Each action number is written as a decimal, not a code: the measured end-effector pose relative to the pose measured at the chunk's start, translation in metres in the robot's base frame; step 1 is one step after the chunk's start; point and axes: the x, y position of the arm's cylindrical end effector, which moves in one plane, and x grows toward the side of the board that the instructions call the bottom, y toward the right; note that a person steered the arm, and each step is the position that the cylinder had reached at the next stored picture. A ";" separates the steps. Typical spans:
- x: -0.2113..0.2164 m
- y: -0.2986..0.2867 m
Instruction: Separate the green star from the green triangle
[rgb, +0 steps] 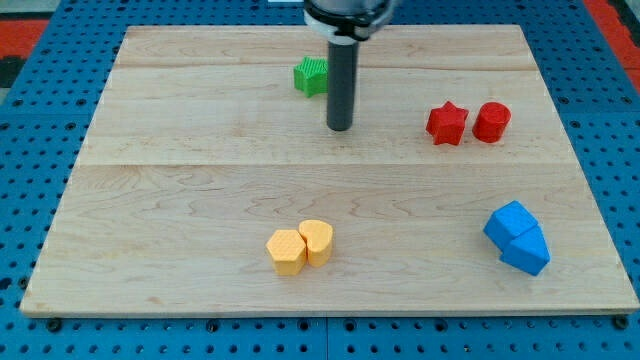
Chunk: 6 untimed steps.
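Observation:
A green block (310, 76) lies near the view's top centre of the wooden board (200, 190). The dark rod hides its right side, so I cannot tell its shape or whether a second green block sits behind the rod. My tip (340, 127) rests on the board just below and to the right of this green block, close to it but apart.
A red star (447, 123) and a red cylinder (491, 121) sit side by side at the right. Two blue blocks (518, 238) touch at the lower right. Two yellow blocks (301, 246) touch at the bottom centre.

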 end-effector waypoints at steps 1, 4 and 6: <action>-0.006 -0.012; -0.008 0.002; -0.040 0.019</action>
